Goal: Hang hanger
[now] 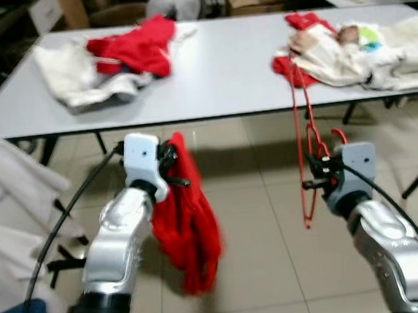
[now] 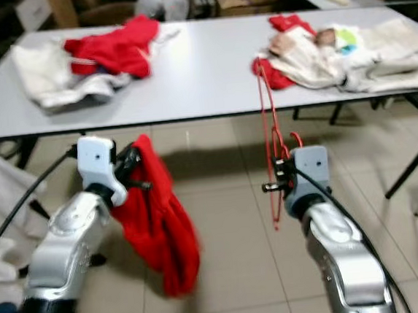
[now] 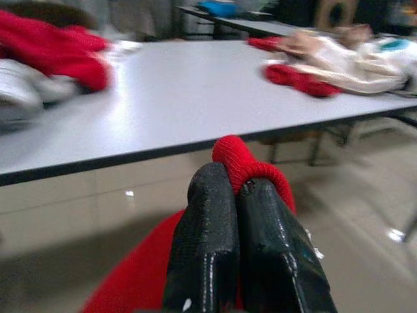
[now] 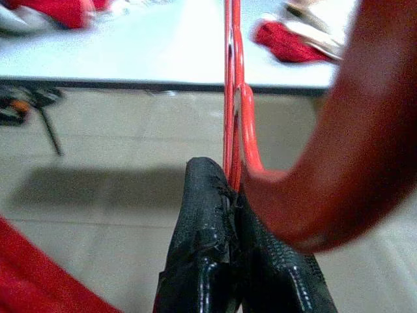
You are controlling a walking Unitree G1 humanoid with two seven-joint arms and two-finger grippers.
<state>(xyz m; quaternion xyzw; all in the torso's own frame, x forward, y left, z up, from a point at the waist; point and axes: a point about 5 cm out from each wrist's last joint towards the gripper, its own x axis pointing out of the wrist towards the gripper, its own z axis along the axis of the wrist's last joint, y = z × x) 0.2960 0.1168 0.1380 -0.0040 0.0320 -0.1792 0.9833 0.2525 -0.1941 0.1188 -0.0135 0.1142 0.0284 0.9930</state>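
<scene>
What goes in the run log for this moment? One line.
left pincer: shut on red knitted garment | right pincer: shut on thin red wire hanger | both held before grey table

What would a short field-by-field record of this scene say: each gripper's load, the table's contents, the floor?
Left gripper: jaws shut on a red knitted garment hanging below it
Right gripper: jaws shut on a thin red wire hanger, held upright
Long grey table: heaps of white and red clothes at both ends
Floor: beige tiles
</scene>
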